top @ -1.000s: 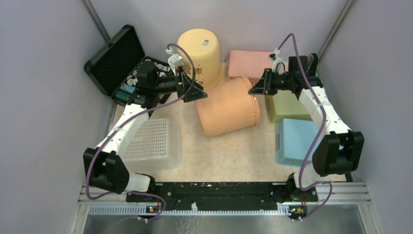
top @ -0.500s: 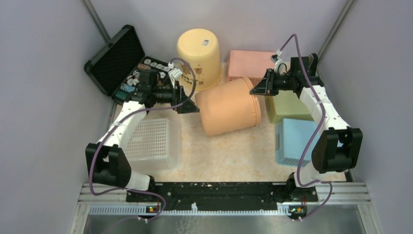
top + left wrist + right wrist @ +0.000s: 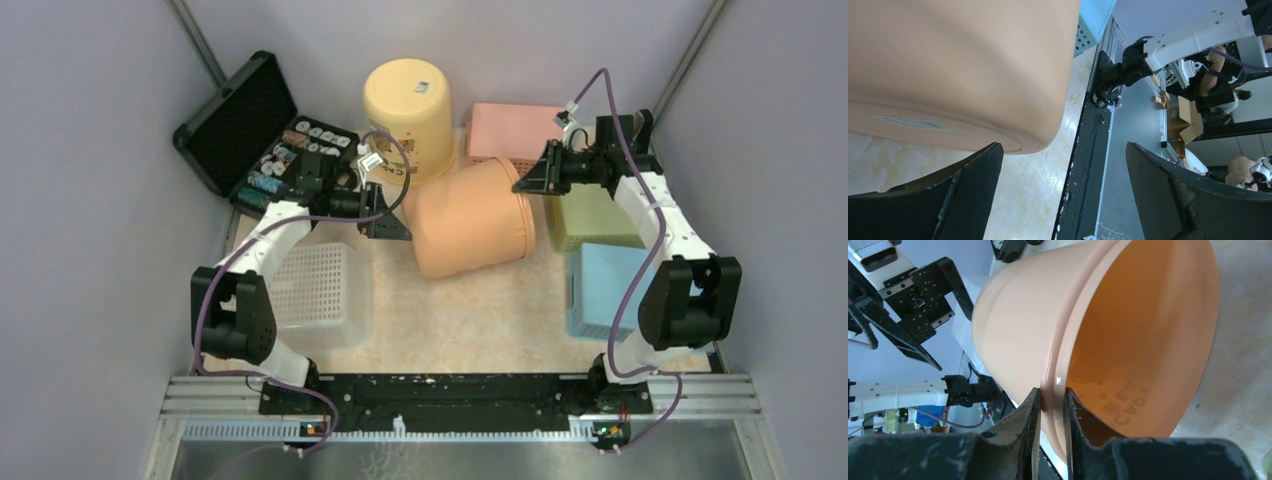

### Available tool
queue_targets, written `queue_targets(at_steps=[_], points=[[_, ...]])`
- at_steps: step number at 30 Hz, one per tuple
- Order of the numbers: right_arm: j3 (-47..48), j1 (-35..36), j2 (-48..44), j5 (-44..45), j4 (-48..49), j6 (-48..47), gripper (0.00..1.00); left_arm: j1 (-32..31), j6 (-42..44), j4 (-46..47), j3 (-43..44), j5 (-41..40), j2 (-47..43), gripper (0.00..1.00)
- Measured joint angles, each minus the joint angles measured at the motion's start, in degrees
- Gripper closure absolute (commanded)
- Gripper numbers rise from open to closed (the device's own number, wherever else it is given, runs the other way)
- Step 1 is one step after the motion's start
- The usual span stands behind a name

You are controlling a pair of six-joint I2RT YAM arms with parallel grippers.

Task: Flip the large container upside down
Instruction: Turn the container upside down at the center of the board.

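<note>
- The big bucket (image 3: 470,222) is plain peach-orange plastic with smooth, slightly glossy walls. It is round and widens from a narrower bottom to a broader mouth.
- A raised band runs round the outside just below the rim. In the right wrist view the inside looks a deeper orange, and reversed lettering shows faintly through the wall.
- The left wrist view shows a pale, flat label on the outside of the closed bottom.
- The bucket lies on its side on the table (image 3: 470,320), about mid-width and towards the far half. It is just in front of the yellow bucket (image 3: 408,105), which stands upside down.
- Its long axis runs across the table from left to right, angled a little away from the arms at the right end. The open mouth faces right, towards the green basket (image 3: 590,220) and pink basket (image 3: 510,130). The closed bottom faces left, towards the white basket (image 3: 315,295) and the open black case (image 3: 240,120).
- The right gripper (image 3: 1052,405) is clamped on the rim at the far side of the mouth. One finger is inside the bucket and the other is outside against the band.
- The left gripper (image 3: 1063,150) is spread wide and holds nothing. It sits at the bottom end of the bucket, with the curved wall close above one finger; contact cannot be made out.
- The blue basket (image 3: 605,290) stands near the right arm, apart from the bucket.
</note>
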Motion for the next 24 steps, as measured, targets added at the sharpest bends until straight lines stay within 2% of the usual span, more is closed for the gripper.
queue_targets(at_steps=[13, 24], points=[[0.87, -0.17, 1.36, -1.01, 0.17, -0.02, 0.86, -0.42, -7.17, 8.81, 0.0, 3.23, 4.81, 0.01], [2.64, -3.37, 2.62, -0.02, 2.78, -0.11, 0.86, -5.7, -23.26, 23.87, -1.62, 3.23, 2.4, 0.01]])
